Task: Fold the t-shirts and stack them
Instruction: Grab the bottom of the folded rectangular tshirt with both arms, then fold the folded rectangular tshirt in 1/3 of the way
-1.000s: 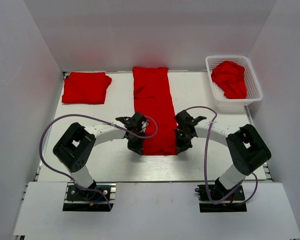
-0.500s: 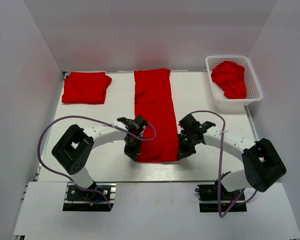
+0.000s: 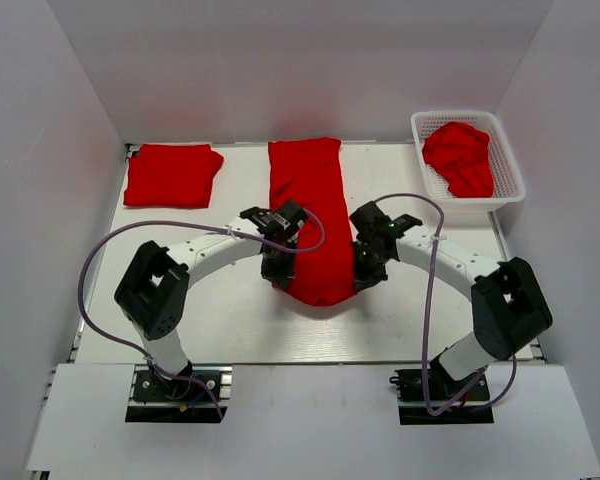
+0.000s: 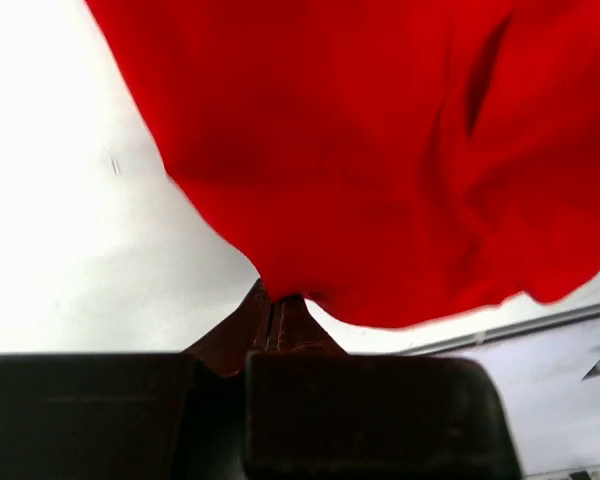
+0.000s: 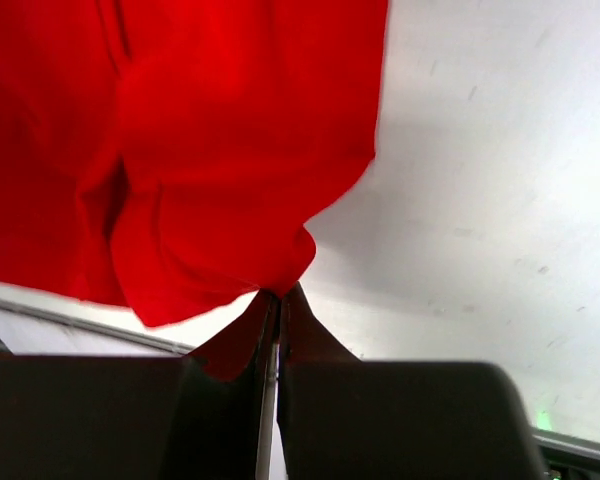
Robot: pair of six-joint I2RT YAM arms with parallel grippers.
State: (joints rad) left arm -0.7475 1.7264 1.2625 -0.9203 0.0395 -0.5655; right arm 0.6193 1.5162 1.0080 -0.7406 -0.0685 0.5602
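A long red t-shirt (image 3: 308, 205), folded into a narrow strip, lies down the middle of the table. Its near end is lifted off the surface and sags between the two grippers. My left gripper (image 3: 280, 277) is shut on the strip's near left corner (image 4: 280, 285). On the other side, my right gripper (image 3: 360, 280) is shut on the near right corner (image 5: 285, 280). A folded red t-shirt (image 3: 172, 175) rests at the back left. Another red t-shirt (image 3: 460, 157) lies crumpled in the white basket (image 3: 503, 195).
The white mesh basket stands at the back right corner. White walls close the table on three sides. Purple cables loop from both arms over the table's near half.
Both grippers have raised the strip's near end and carried it toward the back; the near edge now hangs curved between them. The left jaws closed fully on the fabric.
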